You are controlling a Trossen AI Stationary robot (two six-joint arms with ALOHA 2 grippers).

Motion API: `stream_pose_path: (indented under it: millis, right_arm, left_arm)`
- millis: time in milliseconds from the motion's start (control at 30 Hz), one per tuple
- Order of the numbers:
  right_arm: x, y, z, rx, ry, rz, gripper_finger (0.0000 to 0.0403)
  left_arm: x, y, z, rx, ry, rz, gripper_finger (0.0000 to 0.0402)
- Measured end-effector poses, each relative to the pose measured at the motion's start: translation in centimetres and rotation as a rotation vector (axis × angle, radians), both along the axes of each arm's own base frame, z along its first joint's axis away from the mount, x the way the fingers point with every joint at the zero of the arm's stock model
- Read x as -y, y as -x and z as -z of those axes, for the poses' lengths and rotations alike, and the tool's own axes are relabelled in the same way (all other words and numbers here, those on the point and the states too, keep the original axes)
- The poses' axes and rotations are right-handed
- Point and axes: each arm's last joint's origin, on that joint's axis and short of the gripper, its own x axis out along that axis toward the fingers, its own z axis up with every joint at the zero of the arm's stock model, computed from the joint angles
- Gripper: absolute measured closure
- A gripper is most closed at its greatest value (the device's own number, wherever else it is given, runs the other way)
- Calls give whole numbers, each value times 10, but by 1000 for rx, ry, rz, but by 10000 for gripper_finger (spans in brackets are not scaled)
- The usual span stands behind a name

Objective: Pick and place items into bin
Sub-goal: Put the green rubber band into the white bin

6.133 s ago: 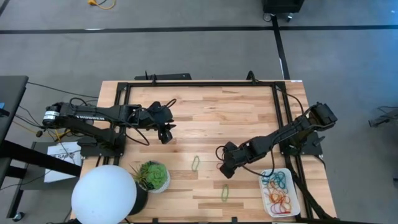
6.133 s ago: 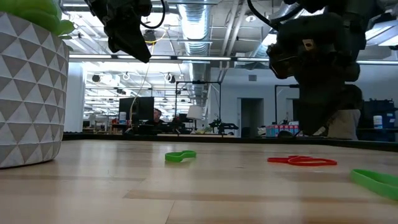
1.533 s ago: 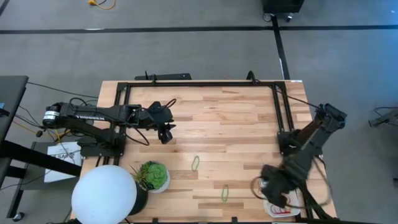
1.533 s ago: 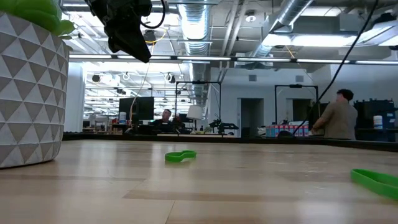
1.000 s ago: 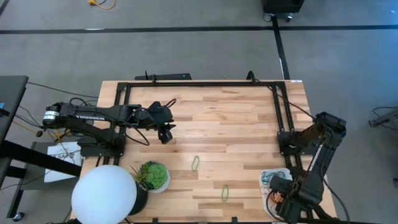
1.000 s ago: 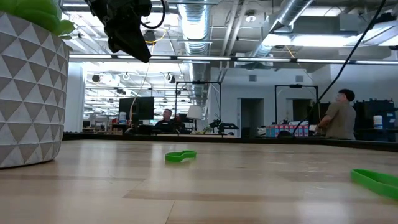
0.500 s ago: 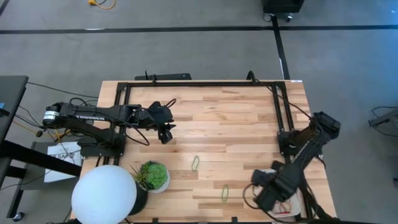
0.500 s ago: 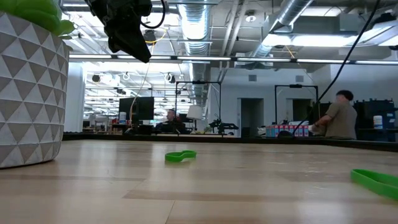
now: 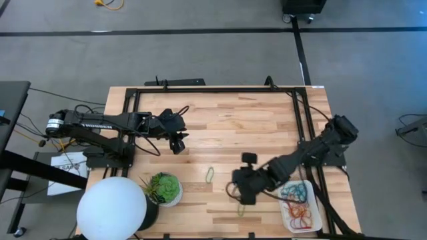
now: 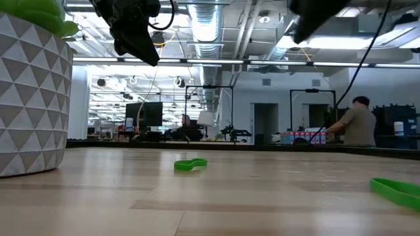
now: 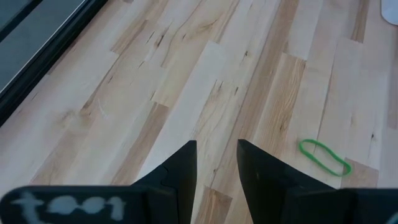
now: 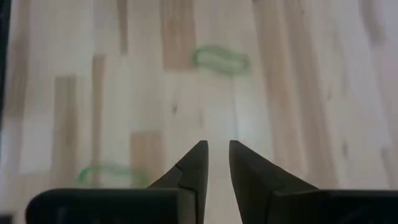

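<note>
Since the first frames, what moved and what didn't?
The right gripper swung to the bin, then came back out over the table and now hangs open and empty by the green bands. The red band seen earlier on the table is gone from the low view. The left gripper, both green bands and the plant stayed put.

Table [image 9: 253, 127]: your two arms reach in from its left and right edges.
Tray [image 9: 319, 212]: at the front right corner, bands piled in it.
Loose bands: one [image 9: 209, 175] front of centre, another [image 9: 241, 209] nearer the front edge.
Plant [image 9: 165, 188]: front left, just beside the lamp [image 9: 111, 208].
Right gripper [image 9: 241, 192]: between the two loose bands.
</note>
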Motion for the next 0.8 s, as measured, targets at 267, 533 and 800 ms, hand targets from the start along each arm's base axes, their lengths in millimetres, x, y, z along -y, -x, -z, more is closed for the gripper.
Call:
stream_pose_path:
  millis: [267, 533, 800]
  right_arm:
    - [27, -47, 47, -81, 129, -188, 342]
    - [45, -85, 94, -181, 195, -329, 342]
    - [55, -118, 94, -155, 125, -479, 342]
  left_arm:
    - [0, 0, 0, -2, -1, 1, 297]
    - [0, 0, 0, -2, -1, 1, 297]
    - [0, 0, 0, -77, -220, 219, 297]
